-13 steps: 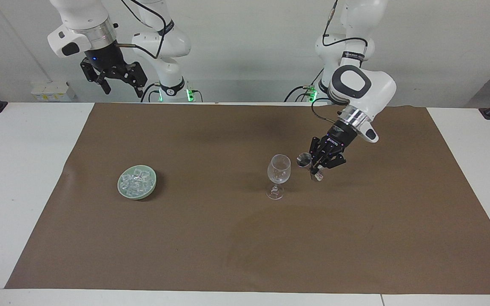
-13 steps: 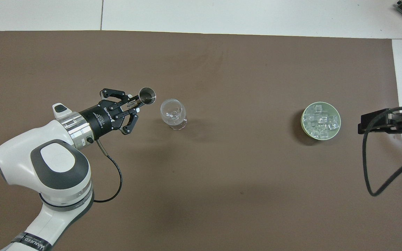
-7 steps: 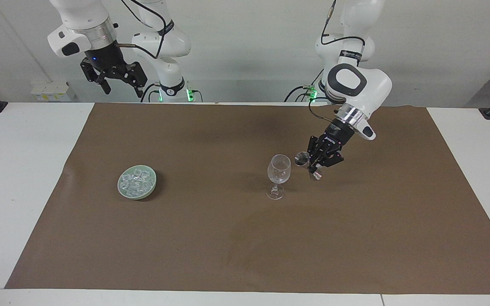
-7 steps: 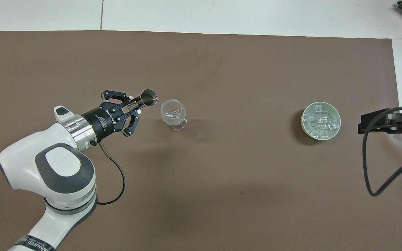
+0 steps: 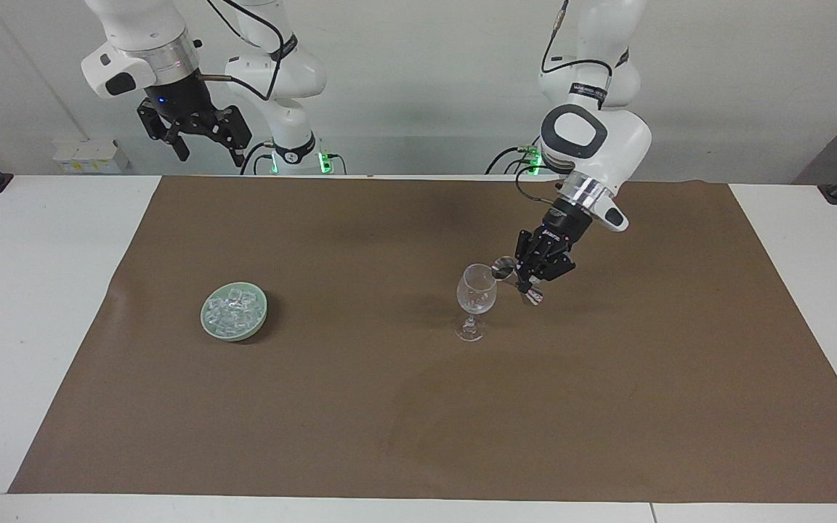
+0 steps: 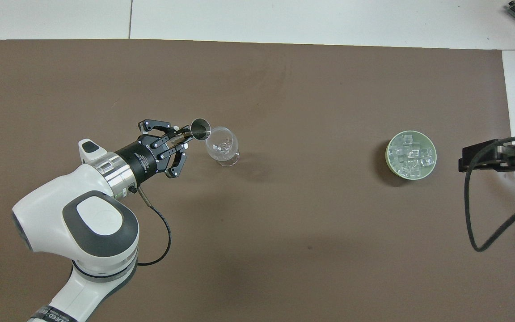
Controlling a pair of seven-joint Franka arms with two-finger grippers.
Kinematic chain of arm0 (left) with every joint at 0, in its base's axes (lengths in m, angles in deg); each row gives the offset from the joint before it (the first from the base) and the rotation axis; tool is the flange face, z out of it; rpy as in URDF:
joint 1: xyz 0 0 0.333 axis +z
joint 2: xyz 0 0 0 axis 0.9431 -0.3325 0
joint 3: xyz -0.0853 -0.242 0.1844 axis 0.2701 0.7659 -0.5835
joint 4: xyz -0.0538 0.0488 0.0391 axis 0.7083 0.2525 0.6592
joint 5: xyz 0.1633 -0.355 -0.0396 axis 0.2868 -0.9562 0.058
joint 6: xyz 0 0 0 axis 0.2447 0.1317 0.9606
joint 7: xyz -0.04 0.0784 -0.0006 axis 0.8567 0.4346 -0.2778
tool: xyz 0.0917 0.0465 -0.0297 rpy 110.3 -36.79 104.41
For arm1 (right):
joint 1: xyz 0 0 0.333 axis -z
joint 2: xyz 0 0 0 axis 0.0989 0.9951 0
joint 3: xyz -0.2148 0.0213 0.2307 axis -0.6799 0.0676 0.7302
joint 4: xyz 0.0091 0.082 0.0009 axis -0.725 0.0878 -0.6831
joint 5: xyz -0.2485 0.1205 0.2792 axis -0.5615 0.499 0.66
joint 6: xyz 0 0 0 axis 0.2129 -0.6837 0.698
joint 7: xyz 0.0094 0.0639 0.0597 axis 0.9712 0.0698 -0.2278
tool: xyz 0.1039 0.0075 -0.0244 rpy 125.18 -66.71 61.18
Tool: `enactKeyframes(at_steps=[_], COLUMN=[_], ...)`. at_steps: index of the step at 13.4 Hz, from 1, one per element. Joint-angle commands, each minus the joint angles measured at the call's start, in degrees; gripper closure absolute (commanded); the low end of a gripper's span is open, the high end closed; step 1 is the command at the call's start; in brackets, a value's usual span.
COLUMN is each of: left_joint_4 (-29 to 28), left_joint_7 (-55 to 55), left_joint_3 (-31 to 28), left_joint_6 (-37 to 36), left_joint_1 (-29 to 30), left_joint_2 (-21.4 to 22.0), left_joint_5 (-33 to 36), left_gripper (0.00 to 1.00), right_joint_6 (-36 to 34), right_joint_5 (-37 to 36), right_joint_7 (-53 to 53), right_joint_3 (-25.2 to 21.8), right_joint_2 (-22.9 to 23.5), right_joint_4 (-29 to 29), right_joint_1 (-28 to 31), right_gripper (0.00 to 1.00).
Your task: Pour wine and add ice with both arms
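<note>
A clear, upright wine glass (image 5: pixel 476 290) (image 6: pixel 221 144) stands on the brown mat. My left gripper (image 5: pixel 524 281) (image 6: pixel 185 134) is shut on a small metal measuring cup (image 5: pixel 503 269) (image 6: pixel 200 129). The cup is tipped on its side, its mouth at the glass's rim on the side toward the left arm. The ice (image 5: pixel 232 308) (image 6: pixel 411 154) is heaped in a pale green bowl (image 5: pixel 264 312) (image 6: pixel 388 154) toward the right arm's end. My right gripper (image 5: pixel 209 155) (image 6: pixel 463 158) waits open, raised high near its base, holding nothing.
The brown mat (image 5: pixel 418 407) covers most of the white table (image 5: pixel 33 290). A black cable (image 6: pixel 476 223) hangs from the right arm beside the bowl.
My left gripper has carried the measuring cup toward the wine glass, bringing its mouth from just short of the glass to the rim. The right arm has barely moved.
</note>
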Motion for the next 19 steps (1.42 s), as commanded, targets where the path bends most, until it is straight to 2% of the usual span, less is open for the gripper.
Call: enactKeyframes(at_steps=[1,9,13,19], left_joint_4=[-1.08,-0.38,0.5,1.11], left_joint_7=[1.91,4.9,6.39,8.59], left_joint_3=[-0.87,-0.87,-0.87,-0.96], left_joint_6=[1.37,3.13,7.08,7.26], left_joint_1=[-1.31,-1.66,-4.12,-4.56], left_joint_2=[1.07,0.72,-0.42,-0.43], left_joint_5=[-1.32,-1.32,-1.23,-1.23], left_gripper=[1.0,1.0,1.0,1.0], right_joint_6=[0.13,0.04,0.04,0.12], right_joint_5=[-0.66,-0.75,-0.66,-0.66], right_joint_7=[-1.14,-1.14,-1.14,-1.14], right_joint_3=[-0.05,-0.05,-0.05,-0.05], right_joint_2=[-1.15,-1.15,-1.15,-1.15], right_joint_4=[1.38,1.38,1.38,1.38], right_joint_1=[-0.12,-0.12,-0.12,-0.12], right_gripper=[0.0,0.0,0.0,0.0])
